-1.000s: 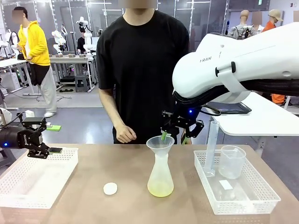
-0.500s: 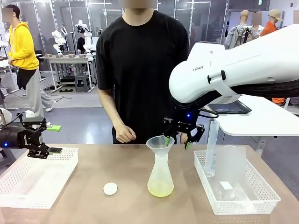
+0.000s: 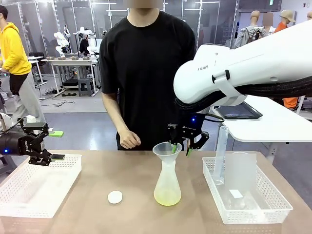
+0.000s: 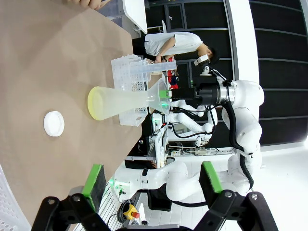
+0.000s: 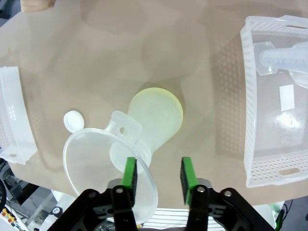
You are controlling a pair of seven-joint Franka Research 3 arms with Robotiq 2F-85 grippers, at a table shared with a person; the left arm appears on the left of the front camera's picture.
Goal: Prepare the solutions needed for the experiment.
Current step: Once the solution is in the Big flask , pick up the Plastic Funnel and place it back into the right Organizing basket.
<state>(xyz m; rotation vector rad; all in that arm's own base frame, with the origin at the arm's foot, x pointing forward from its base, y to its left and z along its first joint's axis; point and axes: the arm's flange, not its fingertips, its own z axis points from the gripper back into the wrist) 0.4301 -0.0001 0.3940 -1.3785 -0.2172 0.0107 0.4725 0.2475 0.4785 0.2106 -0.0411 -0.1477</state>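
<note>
The right gripper (image 3: 180,148) has drifted in and down over the last second, from up beside the funnel (image 3: 167,152) to right at its far-right rim. That's the change to watch. The jaws are spread a moderate way with nothing pinched between them. From the right wrist view, one green pad sits at the funnel's lip while the other hangs outside it. Whether that pad actually touches the plastic, I can't tell. My read: the pouring looks finished and this arm is lining up to lift the funnel away, but it has no grip yet.

The solution (image 3: 167,197) hasn't gone anywhere. It's a shallow pale yellow pool at the bottom of the conical flask (image 3: 167,178), a little right of the table's centre. The white stopper disc (image 3: 115,197) lies to the flask's left and the right tray (image 3: 273,207) to its right. The flask stands upright with its long axis vertical and its broad base flat on the table (image 3: 97,175). Its narrow neck points straight up with the funnel seated in it, and the liquid lies level.

Over on the left, the left gripper (image 3: 56,145) hovers above the far edge of the left tray (image 3: 29,207), fingers wide apart and empty.
</note>
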